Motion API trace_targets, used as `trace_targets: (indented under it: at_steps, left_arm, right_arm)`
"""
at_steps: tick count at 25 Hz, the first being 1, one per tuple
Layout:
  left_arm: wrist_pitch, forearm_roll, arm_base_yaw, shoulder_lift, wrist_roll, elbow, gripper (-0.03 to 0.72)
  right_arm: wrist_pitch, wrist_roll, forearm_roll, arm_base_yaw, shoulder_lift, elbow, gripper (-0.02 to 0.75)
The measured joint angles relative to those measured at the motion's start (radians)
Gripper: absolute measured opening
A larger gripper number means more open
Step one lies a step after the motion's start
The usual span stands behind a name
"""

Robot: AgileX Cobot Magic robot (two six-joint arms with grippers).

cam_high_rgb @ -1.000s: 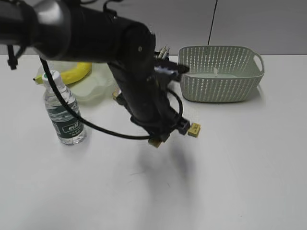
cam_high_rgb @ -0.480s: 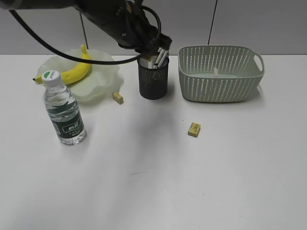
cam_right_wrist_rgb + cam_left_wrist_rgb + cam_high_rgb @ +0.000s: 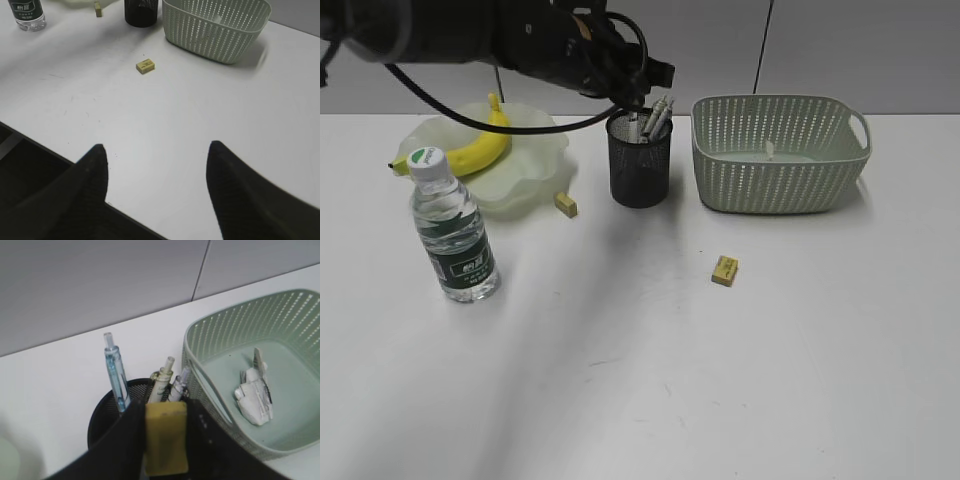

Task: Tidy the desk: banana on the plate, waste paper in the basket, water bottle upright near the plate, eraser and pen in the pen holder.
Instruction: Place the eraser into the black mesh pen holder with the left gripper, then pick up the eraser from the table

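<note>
My left gripper is shut on a yellow eraser, held just above the rim of the black mesh pen holder, which has a blue pen and other pens in it. In the exterior view the left gripper hangs over the pen holder. A second eraser lies on the desk. The banana rests on the plate. The water bottle stands upright beside the plate. The waste paper lies in the basket. My right gripper is open over the desk's front edge.
A small tan block lies between the plate and the pen holder. The basket stands right of the pen holder, close to it. The desk's near edge runs under my right gripper.
The left arm has lifted from low over the middle of the desk and swung back to the pen holder, carrying the yellow eraser. Nothing else has moved.
</note>
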Motion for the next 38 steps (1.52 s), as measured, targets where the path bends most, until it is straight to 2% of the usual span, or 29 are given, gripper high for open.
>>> trace_targets:
  at_steps: [7, 17, 23, 28, 33, 38]
  left_arm:
    - [-0.099, 0.000, 0.000, 0.074, 0.000, 0.000, 0.184]
    - [-0.124, 0.046, 0.005, 0.109, 0.000, 0.000, 0.191]
    - [-0.137, 0.049, 0.011, 0.110, 0.000, 0.000, 0.391]
    - [-0.128, 0.050, 0.012, 0.070, 0.000, 0.000, 0.437]
    - [-0.017, 0.050, 0.012, -0.057, 0.000, 0.000, 0.438]
    - [0.259, 0.053, 0.012, -0.226, 0.000, 0.000, 0.438]
  right_arm:
    - [0.000, 0.000, 0.000, 0.000, 0.000, 0.000, 0.494]
    - [-0.001, 0.000, 0.000, 0.000, 0.000, 0.000, 0.494]
    - [-0.001, 0.000, 0.000, 0.000, 0.000, 0.000, 0.494]
    - [-0.001, 0.000, 0.000, 0.000, 0.000, 0.000, 0.494]
    - [-0.001, 0.000, 0.000, 0.000, 0.000, 0.000, 0.494]
    - [-0.001, 0.000, 0.000, 0.000, 0.000, 0.000, 0.494]
